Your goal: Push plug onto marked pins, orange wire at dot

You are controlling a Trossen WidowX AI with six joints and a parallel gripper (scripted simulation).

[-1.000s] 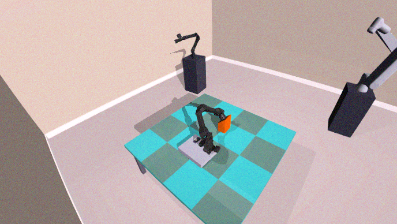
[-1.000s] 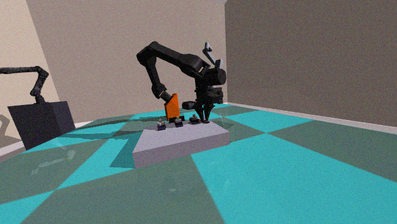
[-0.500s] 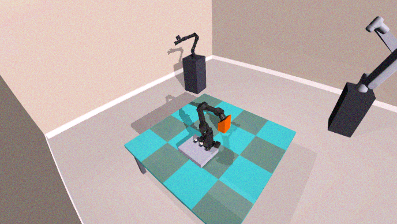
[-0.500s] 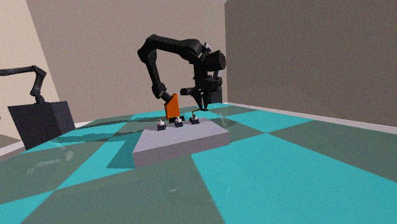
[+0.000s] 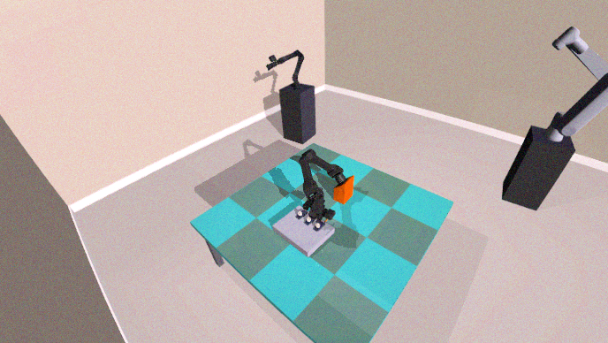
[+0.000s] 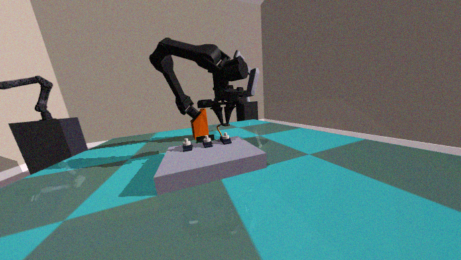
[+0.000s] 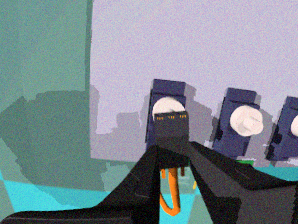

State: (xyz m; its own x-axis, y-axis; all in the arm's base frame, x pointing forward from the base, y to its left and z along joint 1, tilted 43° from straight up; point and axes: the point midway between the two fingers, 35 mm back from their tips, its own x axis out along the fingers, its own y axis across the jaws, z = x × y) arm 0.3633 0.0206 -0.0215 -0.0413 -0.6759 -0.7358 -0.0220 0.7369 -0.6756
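My gripper (image 6: 225, 124) (image 7: 172, 150) is shut on the small black plug (image 7: 171, 129) and holds it above the slab's edge. In the wrist view the plug's end with three small gold marks points up the picture, over the leftmost servo's white horn. The orange wire (image 7: 174, 192) (image 6: 218, 129) loops from the plug's other end; a brown wire shows beside it. Three dark blue servos with white horns, among them the leftmost in the wrist view (image 7: 168, 88), stand on the pale lilac slab (image 5: 305, 239) (image 6: 214, 167) (image 7: 125, 55). The pins and the marked band cannot be made out.
Two more servos (image 7: 241, 98) (image 7: 289, 110) stand to the right in the wrist view. A green edge (image 7: 246, 162) shows between the slab and my right finger. An orange block (image 5: 343, 191) (image 6: 200, 124) stands at my arm's base. Other arms stand on dark pedestals beyond the table.
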